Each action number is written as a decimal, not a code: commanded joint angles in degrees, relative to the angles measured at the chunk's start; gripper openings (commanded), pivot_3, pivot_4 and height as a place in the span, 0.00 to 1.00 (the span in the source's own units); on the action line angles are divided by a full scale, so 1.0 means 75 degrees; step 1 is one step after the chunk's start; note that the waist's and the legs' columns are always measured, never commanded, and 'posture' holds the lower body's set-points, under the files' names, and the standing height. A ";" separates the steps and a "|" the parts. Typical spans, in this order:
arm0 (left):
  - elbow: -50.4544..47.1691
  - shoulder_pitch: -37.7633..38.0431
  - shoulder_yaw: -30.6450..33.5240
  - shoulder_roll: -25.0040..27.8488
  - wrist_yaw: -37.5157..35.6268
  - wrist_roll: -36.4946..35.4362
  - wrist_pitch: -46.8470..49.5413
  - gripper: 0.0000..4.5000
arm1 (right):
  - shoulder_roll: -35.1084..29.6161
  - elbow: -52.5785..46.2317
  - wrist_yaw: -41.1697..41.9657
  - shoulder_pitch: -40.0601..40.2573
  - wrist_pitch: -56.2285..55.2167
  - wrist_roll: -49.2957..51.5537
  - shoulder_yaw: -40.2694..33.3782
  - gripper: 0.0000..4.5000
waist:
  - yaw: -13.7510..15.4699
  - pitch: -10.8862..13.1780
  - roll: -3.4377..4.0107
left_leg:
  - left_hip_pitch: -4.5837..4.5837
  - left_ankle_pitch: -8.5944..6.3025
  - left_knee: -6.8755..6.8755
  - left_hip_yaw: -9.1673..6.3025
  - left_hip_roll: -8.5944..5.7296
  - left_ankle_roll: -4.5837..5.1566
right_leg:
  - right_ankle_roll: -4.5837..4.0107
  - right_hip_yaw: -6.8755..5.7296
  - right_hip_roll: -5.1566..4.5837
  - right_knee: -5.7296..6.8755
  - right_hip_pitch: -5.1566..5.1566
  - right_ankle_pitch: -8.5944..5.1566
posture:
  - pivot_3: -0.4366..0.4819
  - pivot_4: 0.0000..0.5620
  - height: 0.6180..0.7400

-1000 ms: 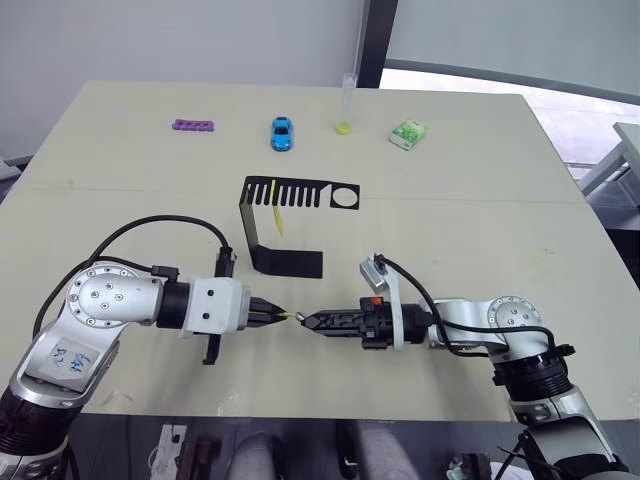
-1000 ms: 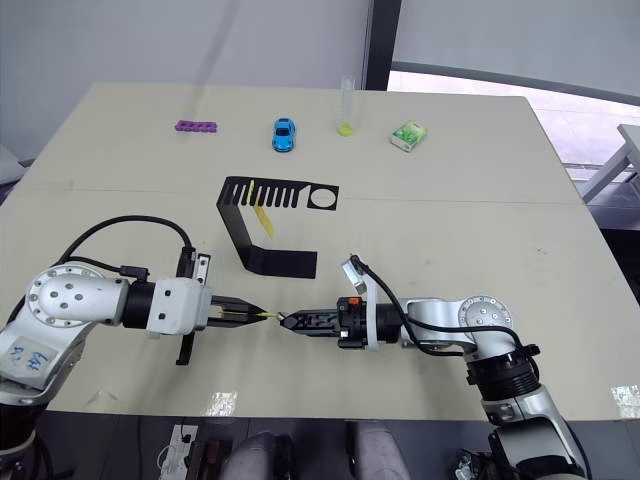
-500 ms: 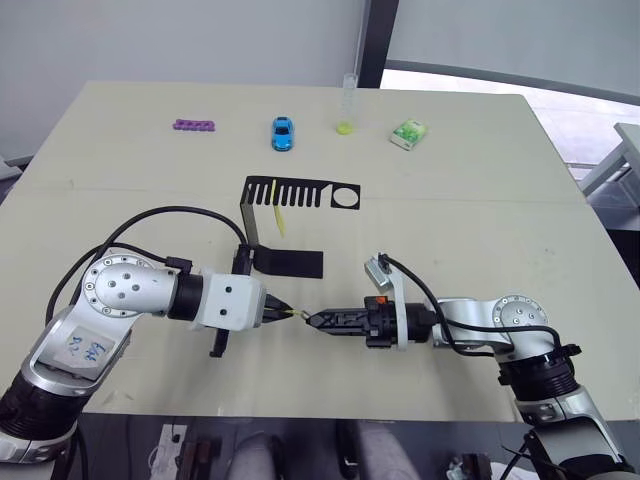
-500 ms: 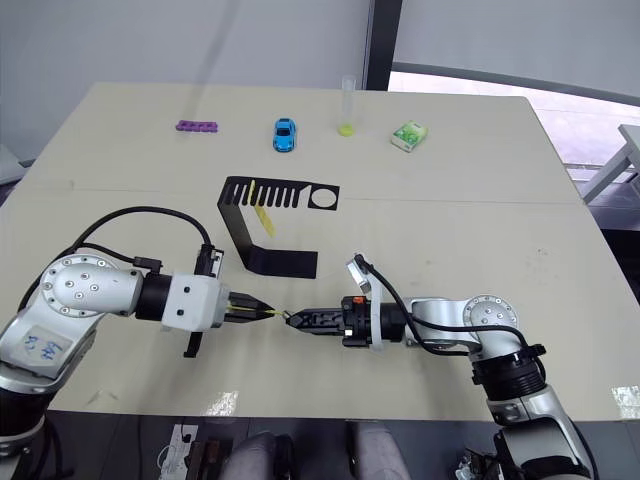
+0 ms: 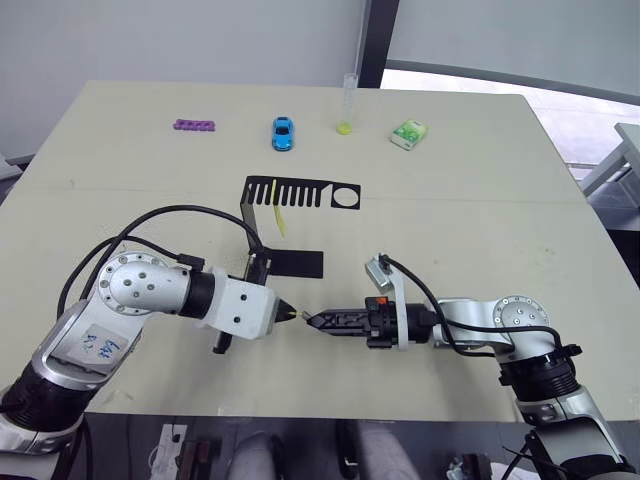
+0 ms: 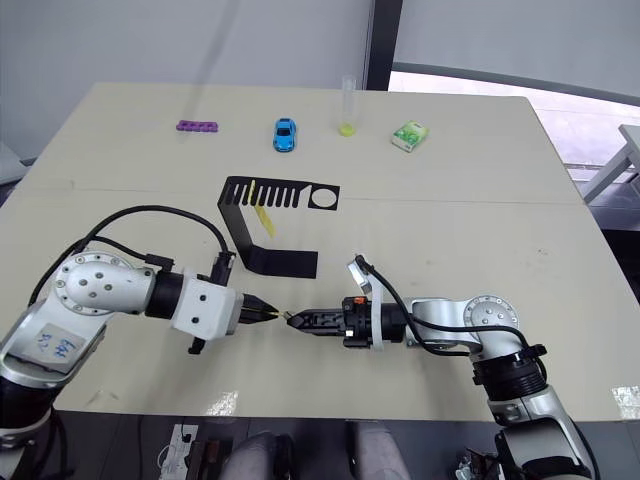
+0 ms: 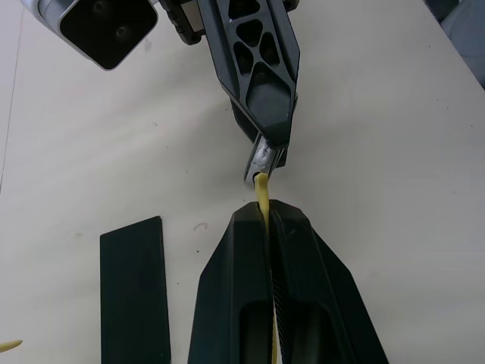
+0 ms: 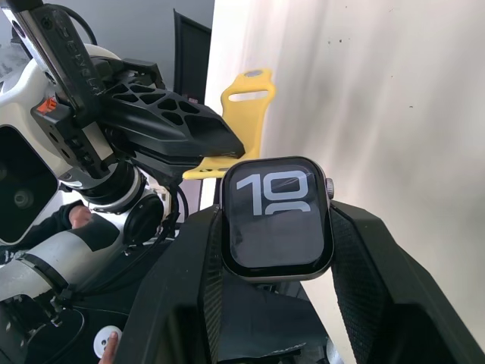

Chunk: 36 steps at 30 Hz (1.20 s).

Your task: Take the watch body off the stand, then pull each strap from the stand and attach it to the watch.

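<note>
First strap attach in hand: left pincer (image 7: 267, 208) clamps yellow strap (image 8: 236, 125), right pincer (image 8: 276, 250) grips watch body (image 8: 276, 216); tip looks at slot, next slide it in straight

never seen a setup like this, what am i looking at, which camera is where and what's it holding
This is a two-armed humanoid robot working at a table. The two wide pictures come from a stereo camera on its head, looking down over its arms. The two close-ups come from cameras on its wrists, looking along each gripper's black fingers.

The right gripper is shut on a small watch body with white digits on its screen. The left gripper is shut on a yellow strap, its end brought up to the watch's edge.

Behind them stands a black bent stand with a second yellow strap hanging from its slotted top. Along the far side lie a purple piece, a blue toy car, a clear tube and a green-white packet.
</note>
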 commanded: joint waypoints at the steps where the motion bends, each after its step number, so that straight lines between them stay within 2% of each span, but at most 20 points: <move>1: -0.0339 -0.0176 -0.0153 -0.0160 0.0061 0.0059 -0.0101 0.00 | 0.0127 -0.0275 0.0167 -0.0041 0.0041 0.0214 0.0046 0.33 | 0.0002 0.0000 0.0000 | 0.0000 0.0000 0.0001 0.0000 0.0000 0.0000 | 0.0000 0.0000 0.0000 0.0000 0.0000 0.0000 | 0.48 0.27 1.00; 26: -0.0130 -0.0397 -0.0701 -0.0738 0.0159 0.0989 0.0019 0.00 | 0.0170 -0.0353 0.0180 -0.0040 0.0060 0.0214 0.0092 0.33 | 0.0031 -0.0001 -0.0001 | 0.0000 0.0000 0.0005 0.0000 0.0000 0.0001 | 0.0000 0.0000 0.0000 0.0004 0.0000 0.0000 | 0.48 0.27 1.00; 36: -0.0099 -0.0382 -0.0576 -0.0864 0.0164 0.1054 -0.0014 0.00 | 0.0150 -0.0351 0.0166 -0.0022 0.0055 0.0214 0.0101 0.33 | 0.0050 -0.0001 -0.0001 | 0.0000 0.0000 0.0007 0.0000 0.0000 0.0001 | 0.0000 0.0000 0.0000 0.0006 0.0000 0.0000 | 0.48 0.27 1.00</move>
